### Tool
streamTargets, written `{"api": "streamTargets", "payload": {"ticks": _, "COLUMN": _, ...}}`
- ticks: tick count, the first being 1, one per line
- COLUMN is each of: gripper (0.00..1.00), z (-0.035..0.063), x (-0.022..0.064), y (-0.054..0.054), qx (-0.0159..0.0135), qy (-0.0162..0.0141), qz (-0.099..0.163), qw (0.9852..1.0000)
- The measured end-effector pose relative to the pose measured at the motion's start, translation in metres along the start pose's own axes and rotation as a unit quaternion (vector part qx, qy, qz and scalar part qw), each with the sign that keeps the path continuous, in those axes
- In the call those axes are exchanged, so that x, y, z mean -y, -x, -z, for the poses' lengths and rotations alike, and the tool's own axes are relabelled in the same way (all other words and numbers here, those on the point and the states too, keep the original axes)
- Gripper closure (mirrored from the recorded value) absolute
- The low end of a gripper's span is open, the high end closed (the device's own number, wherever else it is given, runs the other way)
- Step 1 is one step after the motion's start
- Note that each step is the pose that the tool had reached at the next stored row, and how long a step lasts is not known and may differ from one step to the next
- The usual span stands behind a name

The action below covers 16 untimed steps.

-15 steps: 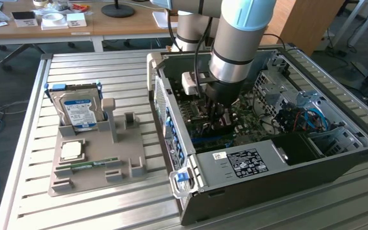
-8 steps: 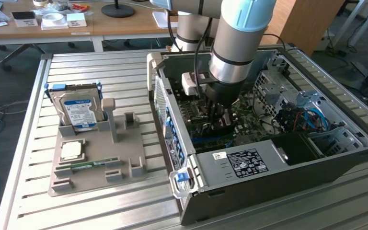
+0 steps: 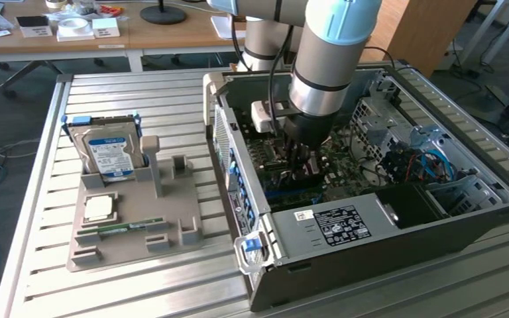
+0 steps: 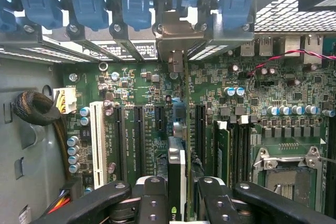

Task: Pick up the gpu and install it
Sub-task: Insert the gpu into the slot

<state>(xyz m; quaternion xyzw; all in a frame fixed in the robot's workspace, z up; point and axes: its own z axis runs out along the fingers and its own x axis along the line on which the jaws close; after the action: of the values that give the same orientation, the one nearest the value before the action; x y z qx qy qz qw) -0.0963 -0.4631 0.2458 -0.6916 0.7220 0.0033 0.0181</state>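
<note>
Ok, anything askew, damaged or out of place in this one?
Nothing stands out. The gpu stands edge-on in the pincer, running straight along the motherboard slots, its bracket at the computer case rear wall. On the gray tray the hard drive stands upright; the CPU and RAM stick lie flat.

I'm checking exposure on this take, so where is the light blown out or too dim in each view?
Exterior view: glare on the table slats, the inside of the case shaded under the arm. Wrist view: washed-out white beyond the blue latches, motherboard evenly lit, gpu dark in the gripper.
</note>
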Motion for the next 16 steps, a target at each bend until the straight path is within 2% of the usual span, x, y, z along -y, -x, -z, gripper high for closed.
{"api": "streamTargets", "payload": {"ticks": 16, "gripper": 0.73, "z": -0.0013, "x": -0.0015, "y": -0.0001, "qx": 0.0001, "qy": -0.0001, "qz": 0.000, "qw": 1.0000}}
